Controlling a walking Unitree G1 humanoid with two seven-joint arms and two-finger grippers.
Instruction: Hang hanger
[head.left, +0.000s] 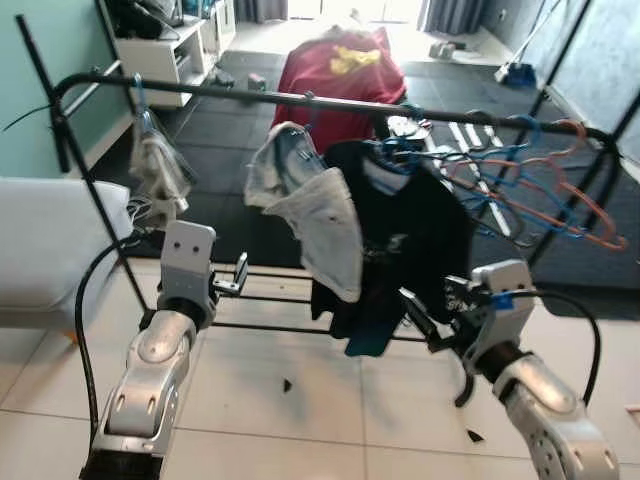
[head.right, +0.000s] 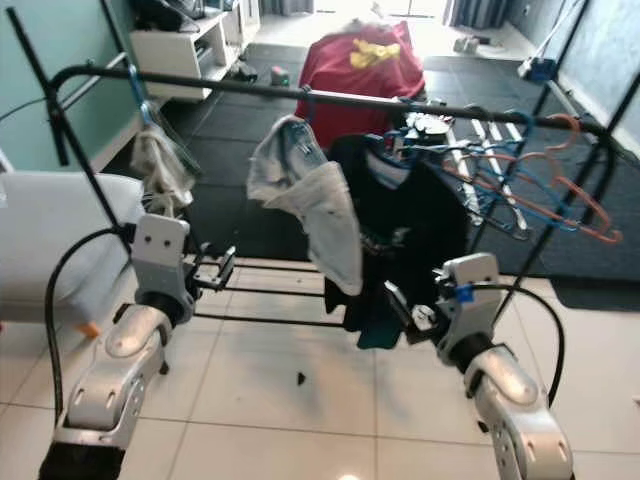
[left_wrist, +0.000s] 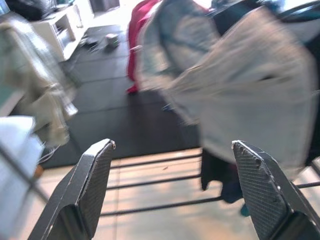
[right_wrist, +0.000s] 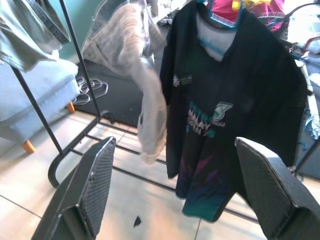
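Hangers (head.left: 530, 185) in blue and orange hang bunched on the black rail (head.left: 330, 100) of the clothes rack, up and beyond the right end effector (head.left: 435, 325) toward the rack's right end. That end effector is raised in front of the hem of a black T-shirt (right_wrist: 230, 100), which hangs on a teal hanger (right_wrist: 220, 22); its two black fingers (right_wrist: 95, 185) are spread wide apart and hold nothing. The left end effector (head.left: 238, 275) is lifted near the rack's lower bars, its fingers (left_wrist: 92, 185) also wide apart and empty. Just beyond and above it hangs a pale grey garment (head.left: 315, 215), on a hanger on the rail beside the black T-shirt. Farther along the rail, toward the rack's left end, a smaller light garment (head.left: 155, 170) hangs from a blue hook. Behind the rack, a red cloth (head.left: 345, 70) covers something on the dark floor mats.
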